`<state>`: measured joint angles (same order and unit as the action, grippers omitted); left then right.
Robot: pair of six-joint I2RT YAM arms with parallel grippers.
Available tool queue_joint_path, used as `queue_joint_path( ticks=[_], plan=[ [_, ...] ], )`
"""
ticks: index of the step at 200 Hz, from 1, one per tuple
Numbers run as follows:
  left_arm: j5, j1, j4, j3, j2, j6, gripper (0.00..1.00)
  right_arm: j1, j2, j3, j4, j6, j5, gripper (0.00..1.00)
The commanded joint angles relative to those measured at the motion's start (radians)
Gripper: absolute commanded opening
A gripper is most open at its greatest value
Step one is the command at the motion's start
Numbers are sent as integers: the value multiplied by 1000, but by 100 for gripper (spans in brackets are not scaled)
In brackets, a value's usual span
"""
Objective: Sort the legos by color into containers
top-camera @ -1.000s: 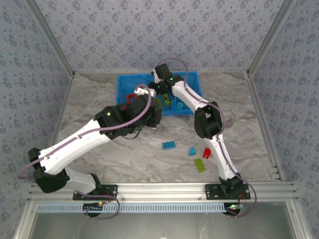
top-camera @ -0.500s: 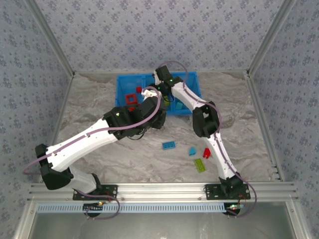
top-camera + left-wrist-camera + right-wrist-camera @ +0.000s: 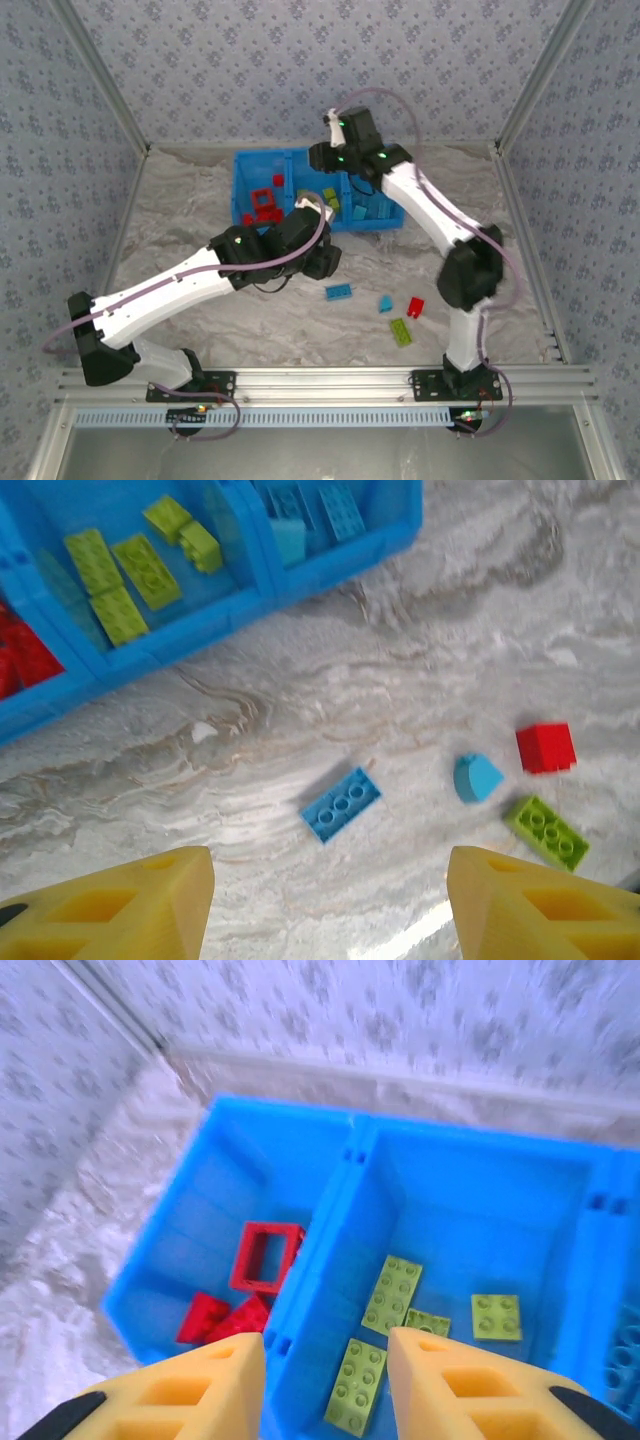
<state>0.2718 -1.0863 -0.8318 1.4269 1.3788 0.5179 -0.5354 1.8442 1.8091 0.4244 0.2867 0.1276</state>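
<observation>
**Grey marbled surface** (image 3: 170,220): carries the full layout inside patterned walls.

**Left arm** (image 3: 170,285): stretched from the near-left base diagonally toward the middle of the surface.

**Right arm** (image 3: 430,205): stretched from the near-right base to the far side, wrist above the bin.

**Bright blue rectangular plastic bin** (image 3: 265,154) (image 3: 330,565) (image 3: 330,1210): placed at the far middle of the surface and split into three side-by-side compartments.
- Left compartment: holds the red square frame brick (image 3: 263,205) (image 3: 267,1257) and other red bricks (image 3: 215,1320).
- Middle compartment: holds lime green flat bricks (image 3: 328,195) (image 3: 120,570) (image 3: 393,1293).
- Right compartment: holds light blue bricks (image 3: 365,210) (image 3: 320,505).

**Left fingers** (image 3: 130,900): yellow, spread wide, gripping nothing. Held above bare surface just in front of the bin, on the near side, with the loose bricks ahead in the left wrist view.

**Right fingers** (image 3: 170,1390): yellow, spread apart, gripping nothing. Held above the bin, over the wall between the left and middle compartments.

**Loose bricks**: lying on the surface between the bin and the right arm's base, apart from one another.
- Light blue rectangular brick (image 3: 338,292) (image 3: 340,804): upside down, nearest the left fingers.
- Lime green rectangular brick (image 3: 401,332) (image 3: 546,831): upside down, nearest the front edge.
- Red block (image 3: 414,306) (image 3: 545,747): just beside the small light blue piece.
- Small light blue rounded piece (image 3: 384,303) (image 3: 476,777): between the light blue rectangular brick and the red block.
</observation>
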Motion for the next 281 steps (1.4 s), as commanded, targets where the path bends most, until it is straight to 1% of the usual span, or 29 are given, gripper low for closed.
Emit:
queue_joint_path(
  ticks=[1, 26, 48, 56, 75, 85, 112, 122, 132, 143, 155, 174, 178, 203, 224, 237, 245, 249, 259, 281],
  plan=[
    [-143, 34, 49, -54, -52, -94, 64, -9, -213, -208, -59, -11, -62, 40],
    [-194, 69, 84, -118, -82, -135, 64, -46, -499, -476, -39, 4, -95, 40],
    [-217, 81, 108, -160, -97, -156, 64, -111, -708, -607, 68, 28, -158, 41],
    [-225, 81, 117, -173, -99, -155, 64, -138, -776, -681, 117, 42, -188, 41],
    [-283, 80, 148, -200, -87, -132, 64, -201, -915, -748, 258, 89, -282, 41],
    [-309, 69, 202, -213, -75, -118, 64, -223, -976, -770, 330, 117, -331, 41],
    [-334, 25, 270, -220, 0, -41, 64, -272, -1113, -794, 440, 175, -366, 41],
    [-344, 11, 284, -204, 48, 6, 63, -286, -1139, -780, 464, 178, -342, 43],
    [-336, -14, 293, -182, 98, 49, 62, -291, -1151, -756, 480, 164, -290, 44],
    [-324, -36, 281, -143, 158, 129, 62, -293, -1157, -722, 496, 146, -233, 46],
    [-326, -48, 259, -103, 226, 247, 62, -295, -1164, -683, 505, 114, -165, 47],
    [-350, -62, 199, -31, 339, 437, 63, -295, -1172, -627, 540, 63, -104, 49],
    [-351, -67, 190, -15, 358, 469, 63, -296, -1172, -586, 546, 51, -90, 50],
    [-362, -113, 163, 83, 466, 599, 65, -296, -1178, -517, 599, -5, -23, 52],
    [-407, -133, 170, 125, 536, 696, 67, -296, -1188, -504, 635, -17, -18, 53],
    [-434, -139, 181, 152, 573, 718, 67, -297, -1201, -512, 634, -11, -23, 53],
    [-433, -142, 172, 190, 594, 696, 67, -296, -1209, -517, 631, -8, -25, 53],
    [-419, -145, 161, 220, 608, 676, 67, -296, -1212, -520, 629, -3, -26, 53],
    [-379, -152, 71, 316, 650, 606, 67, -296, -1223, -526, 621, 4, -27, 53],
    [-295, -164, -85, 571, 778, 442, 67, -296, -1251, -542, 605, 12, -35, 53]
  ],
)
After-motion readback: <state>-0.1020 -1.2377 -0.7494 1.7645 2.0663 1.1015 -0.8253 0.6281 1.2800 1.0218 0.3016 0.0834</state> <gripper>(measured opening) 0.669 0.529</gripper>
